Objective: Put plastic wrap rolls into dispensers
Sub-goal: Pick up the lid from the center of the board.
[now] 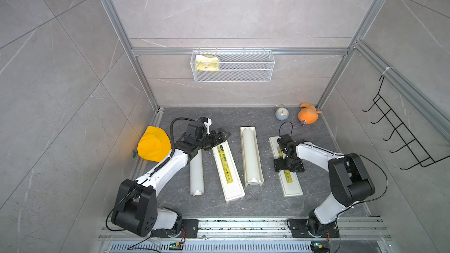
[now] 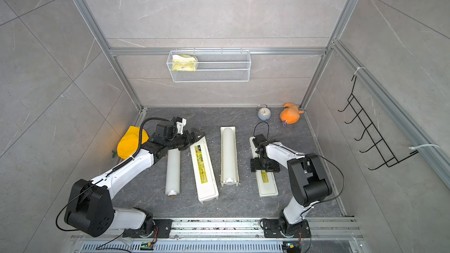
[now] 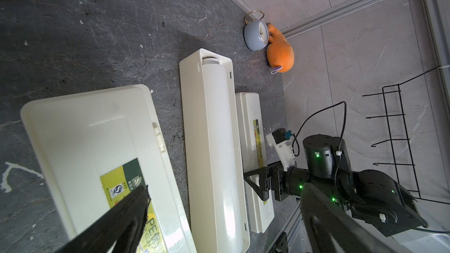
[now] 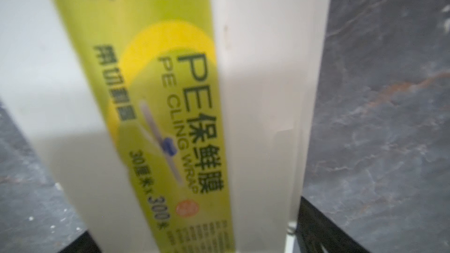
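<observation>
One plastic wrap roll [image 1: 196, 174] lies loose on the dark floor, half under my left arm. Beside it lies a shut dispenser [image 1: 227, 174] with a yellow-green label. My left gripper [image 1: 220, 137] hovers open over its far end, and one of its black fingers [image 3: 136, 205] partly covers the label in the left wrist view. A second roll [image 1: 250, 154] rests in an open dispenser [image 1: 254, 184] at the middle. To the right is another labelled white box [image 1: 292, 186]. My right gripper [image 1: 288, 164] is open astride it, and the label [image 4: 170, 118] fills the right wrist view.
A yellow cap [image 1: 153, 143] sits by the left wall. A grey alarm clock [image 1: 281, 113] and an orange plush toy [image 1: 308, 113] stand at the back right. A wire mesh basket [image 1: 232, 66] hangs on the back wall, and a black hook rack [image 1: 401, 132] hangs on the right wall.
</observation>
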